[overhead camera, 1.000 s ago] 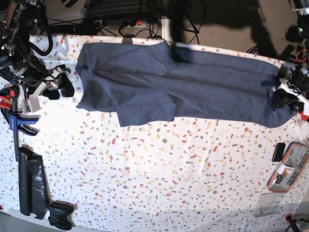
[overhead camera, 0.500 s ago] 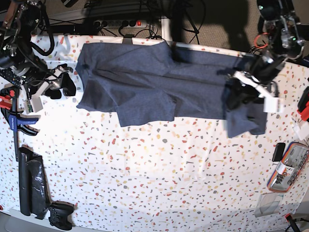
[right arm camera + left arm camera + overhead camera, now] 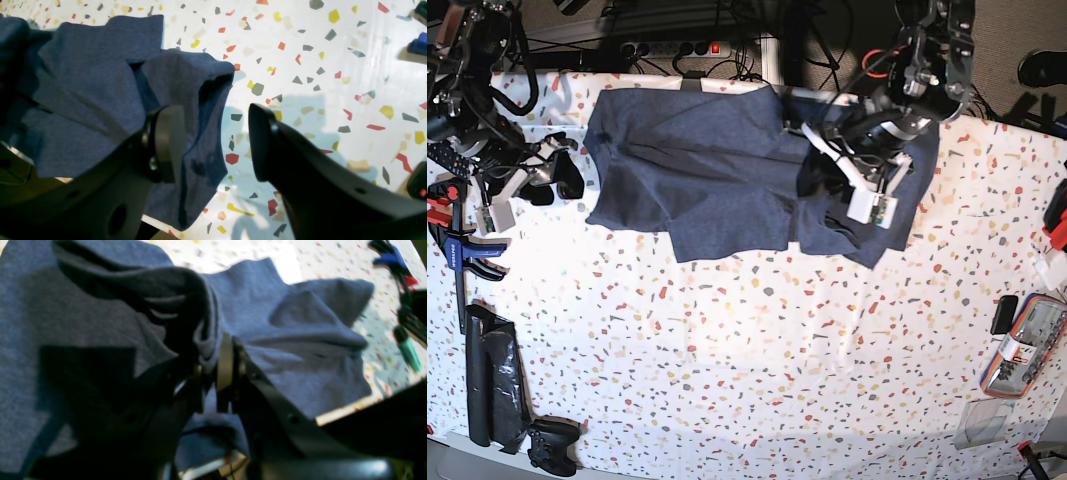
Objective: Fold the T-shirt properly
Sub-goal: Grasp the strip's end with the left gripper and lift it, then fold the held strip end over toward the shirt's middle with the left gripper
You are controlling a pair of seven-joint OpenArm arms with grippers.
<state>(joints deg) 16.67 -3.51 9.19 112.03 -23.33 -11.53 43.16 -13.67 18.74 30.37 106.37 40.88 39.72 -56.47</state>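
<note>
The navy-blue T-shirt [image 3: 697, 170] lies along the far side of the speckled table [image 3: 757, 360]. Its right end is lifted and doubled over toward the middle. My left gripper [image 3: 832, 195] is shut on a bunched fold of this end, and it hangs over the shirt body. In the left wrist view the gripper [image 3: 217, 366] pinches the cloth [image 3: 293, 340], which drapes down around it. My right gripper [image 3: 555, 180] sits beside the shirt's left edge. In the right wrist view it [image 3: 213, 143] is open and empty, with the shirt's edge [image 3: 100, 83] under one finger [image 3: 166, 143].
A blue clamp [image 3: 462, 245], a black bundle [image 3: 492, 385] and a game controller [image 3: 552, 445] lie along the left edge. A pencil case [image 3: 1027, 345] lies at the right edge. A power strip [image 3: 677, 47] and cables lie behind the table. A green marker [image 3: 407, 348] shows in the left wrist view.
My left gripper has carried the shirt's right end leftward from the table's right edge to over the shirt's middle, doubling it over. The right arm has hardly moved.
</note>
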